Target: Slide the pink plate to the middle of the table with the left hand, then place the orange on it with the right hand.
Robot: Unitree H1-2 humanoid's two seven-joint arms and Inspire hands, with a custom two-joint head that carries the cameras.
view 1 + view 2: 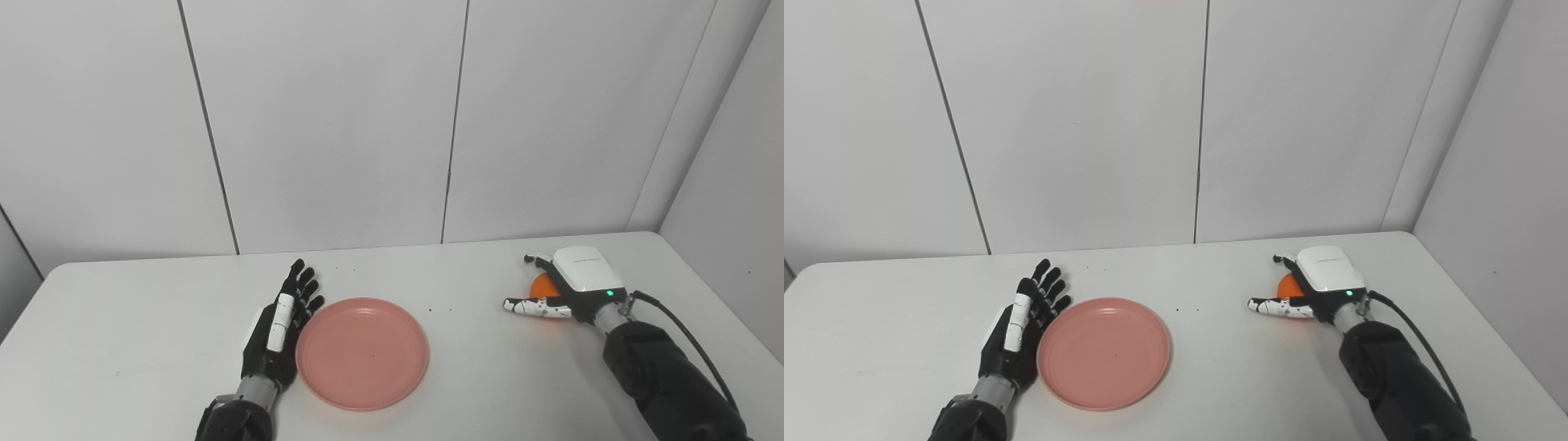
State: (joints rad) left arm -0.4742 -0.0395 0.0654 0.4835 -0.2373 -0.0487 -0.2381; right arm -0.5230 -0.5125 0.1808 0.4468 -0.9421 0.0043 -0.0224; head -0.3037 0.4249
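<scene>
A pink plate (361, 352) lies flat on the white table (122, 318), a little left of its middle. My left hand (278, 327) stands on edge against the plate's left rim, fingers straight and apart, holding nothing. At the right, an orange (542, 286) rests on the table, mostly hidden under my right hand (566, 285). That hand arches over the fruit, thumb stretched along its near side and fingers curled past its far side. The fingers look spread around it rather than pressed on.
The table's back edge meets a grey panelled wall (343, 122). A side wall (735, 184) runs along the table's right edge. A black cable (692, 337) trails from my right wrist. Small dark specks dot the tabletop near the plate.
</scene>
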